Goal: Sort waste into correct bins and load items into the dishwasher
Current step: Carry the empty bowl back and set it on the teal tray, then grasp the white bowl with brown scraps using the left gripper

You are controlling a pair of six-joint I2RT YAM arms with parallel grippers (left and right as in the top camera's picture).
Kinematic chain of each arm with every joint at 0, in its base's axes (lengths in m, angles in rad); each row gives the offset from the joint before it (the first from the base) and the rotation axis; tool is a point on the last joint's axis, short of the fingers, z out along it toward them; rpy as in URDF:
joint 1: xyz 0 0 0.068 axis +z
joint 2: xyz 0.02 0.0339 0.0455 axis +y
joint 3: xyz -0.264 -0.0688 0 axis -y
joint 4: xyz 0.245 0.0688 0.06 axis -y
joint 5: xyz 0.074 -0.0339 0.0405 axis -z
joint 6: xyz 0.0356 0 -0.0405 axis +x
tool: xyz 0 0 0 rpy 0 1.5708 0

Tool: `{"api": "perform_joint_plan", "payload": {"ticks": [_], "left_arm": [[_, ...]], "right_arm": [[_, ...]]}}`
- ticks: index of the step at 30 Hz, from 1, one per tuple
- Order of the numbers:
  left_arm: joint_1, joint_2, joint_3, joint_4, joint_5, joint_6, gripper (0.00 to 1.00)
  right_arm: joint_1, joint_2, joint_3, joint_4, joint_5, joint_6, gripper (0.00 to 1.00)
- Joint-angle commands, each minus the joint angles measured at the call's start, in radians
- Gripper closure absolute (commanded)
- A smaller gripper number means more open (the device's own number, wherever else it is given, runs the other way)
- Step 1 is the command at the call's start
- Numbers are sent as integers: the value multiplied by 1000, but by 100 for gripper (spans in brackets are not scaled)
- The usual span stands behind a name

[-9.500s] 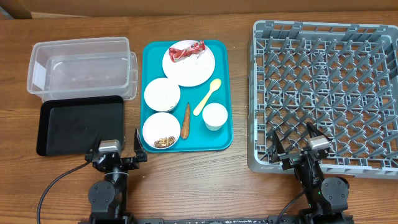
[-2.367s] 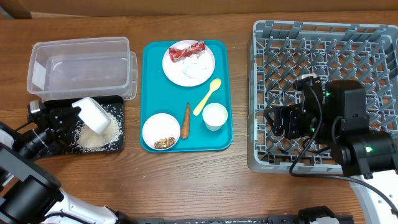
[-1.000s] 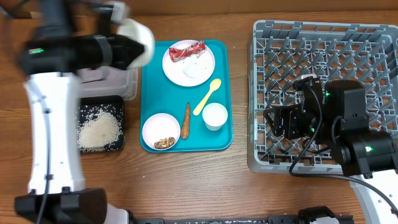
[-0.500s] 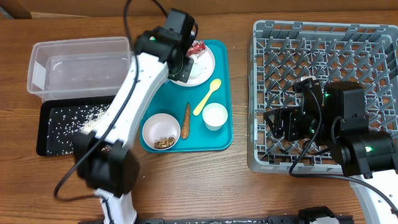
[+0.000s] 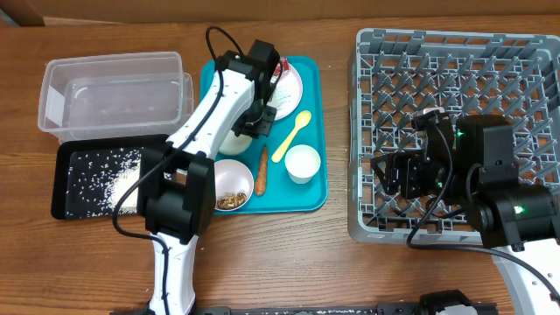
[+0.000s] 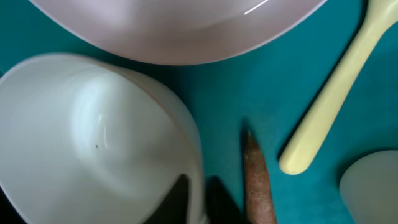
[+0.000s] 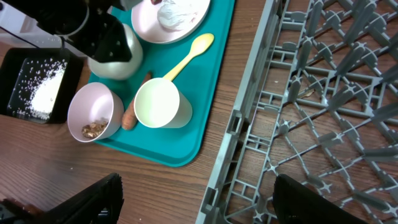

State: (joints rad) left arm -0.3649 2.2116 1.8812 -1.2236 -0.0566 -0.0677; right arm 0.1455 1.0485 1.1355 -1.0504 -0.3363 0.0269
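My left gripper [image 5: 258,118] is low over the teal tray, its jaws a little apart astride the rim of an empty white bowl [image 6: 81,162], one finger inside and one outside [image 6: 199,202]. The bowl rests on the tray below the pink plate [image 5: 284,92], which carries the red wrapper [image 5: 278,64] and the white napkin [image 7: 174,12]. The carrot [image 6: 258,180], yellow spoon [image 6: 329,106], white cup [image 5: 303,164] and a bowl with brown scraps [image 5: 232,184] lie nearby. White rice covers the black tray [image 5: 96,179]. My right gripper [image 7: 199,211] hangs open and empty over the grey rack's [image 5: 464,114] front left.
The clear tub [image 5: 114,92] stands behind the black tray at the far left. The teal tray [image 5: 306,197] sits between the bins and the rack. My left arm stretches diagonally across the tray's left edge. Bare wood runs along the table's front.
My left arm swung from the bins to the teal tray and lowered the emptied bowl below the plate, and its jaws have eased apart. The right arm has risen a little.
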Motion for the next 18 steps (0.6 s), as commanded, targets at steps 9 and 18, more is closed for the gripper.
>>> {"api": "perform_joint_plan", "payload": {"ticks": [9, 18], "left_arm": [[6, 17, 210, -179, 24, 9, 42], [5, -60, 545, -467, 93, -60, 35]], "right_arm": [[-2, -2, 14, 9, -6, 3, 20], [-2, 14, 14, 8, -6, 3, 20]]}}
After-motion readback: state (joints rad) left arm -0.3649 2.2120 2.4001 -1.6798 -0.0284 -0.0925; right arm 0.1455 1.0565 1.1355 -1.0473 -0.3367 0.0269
